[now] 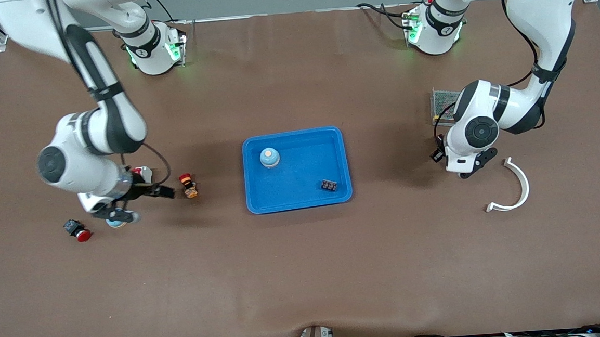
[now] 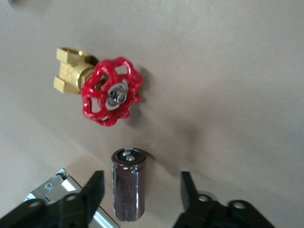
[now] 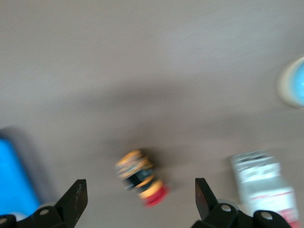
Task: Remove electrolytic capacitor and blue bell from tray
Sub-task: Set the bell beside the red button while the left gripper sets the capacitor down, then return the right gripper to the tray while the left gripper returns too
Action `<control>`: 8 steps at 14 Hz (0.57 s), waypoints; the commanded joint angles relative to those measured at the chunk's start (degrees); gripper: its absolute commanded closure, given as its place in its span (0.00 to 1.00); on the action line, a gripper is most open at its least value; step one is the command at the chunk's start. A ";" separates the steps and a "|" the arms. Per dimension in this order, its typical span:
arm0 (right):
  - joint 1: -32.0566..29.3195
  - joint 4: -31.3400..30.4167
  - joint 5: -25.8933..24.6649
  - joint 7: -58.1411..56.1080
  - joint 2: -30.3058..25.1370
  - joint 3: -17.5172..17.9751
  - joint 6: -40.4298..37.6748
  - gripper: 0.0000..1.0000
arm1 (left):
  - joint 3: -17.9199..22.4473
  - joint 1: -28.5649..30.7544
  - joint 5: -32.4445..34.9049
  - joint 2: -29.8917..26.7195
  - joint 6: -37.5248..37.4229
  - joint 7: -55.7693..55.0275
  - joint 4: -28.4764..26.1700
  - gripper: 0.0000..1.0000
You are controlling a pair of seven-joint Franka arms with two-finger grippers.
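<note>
Brown matting (image 1: 306, 272) covered the table. Nearest the camera lay a white curved bracket (image 1: 515, 189). The blue tray (image 1: 309, 189) held a blue bell (image 1: 269, 157). The electrolytic capacitor (image 2: 128, 185) stood loose on the mat between the left gripper (image 2: 140, 199)'s parted fingers. The right gripper (image 3: 140, 202) hung wide open, empty, over an orange pushbutton (image 3: 141, 176).

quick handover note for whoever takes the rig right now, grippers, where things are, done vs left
Left gripper: open, straddling the electrolytic capacitor, which stands on the table beside a red-handled valve, at the left arm's end.
Right gripper: open, empty, over the table at the right arm's end.
Done: capacitor is out of the tray.
Left: the blue bell is in the tray.
</note>
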 commanded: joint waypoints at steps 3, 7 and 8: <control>11.15 -2.59 0.53 6.27 -3.26 -0.80 1.41 0.00 | -3.96 -0.09 -4.63 -0.80 -9.69 -1.95 7.36 0.00; 18.10 -2.76 0.26 16.47 -2.30 -0.80 5.01 0.00 | -6.51 -0.79 -8.42 -0.18 -10.95 -8.70 11.49 0.00; 19.85 -2.76 0.26 18.41 -1.86 -0.80 5.89 0.00 | -6.77 -1.66 -8.95 0.25 -10.95 -11.86 12.64 0.00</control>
